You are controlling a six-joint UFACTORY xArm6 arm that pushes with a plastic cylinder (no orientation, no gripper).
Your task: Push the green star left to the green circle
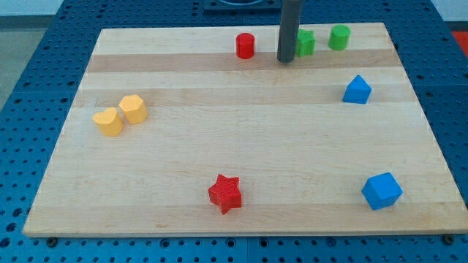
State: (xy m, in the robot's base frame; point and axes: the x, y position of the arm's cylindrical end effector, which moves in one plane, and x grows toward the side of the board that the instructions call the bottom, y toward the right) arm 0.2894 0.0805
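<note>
The green star (306,42) sits near the view's top right, just left of the green circle (338,36), with a small gap between them. My tip (285,61) rests on the board at the star's left side, touching or nearly touching it. The rod rises from there out of the view's top and hides part of the star's left edge.
A red cylinder (246,45) stands left of my tip. A blue block (357,90) lies below the green circle, another blue block (382,191) at bottom right. A red star (225,193) is at bottom centre. Two yellow blocks (121,115) sit at the left.
</note>
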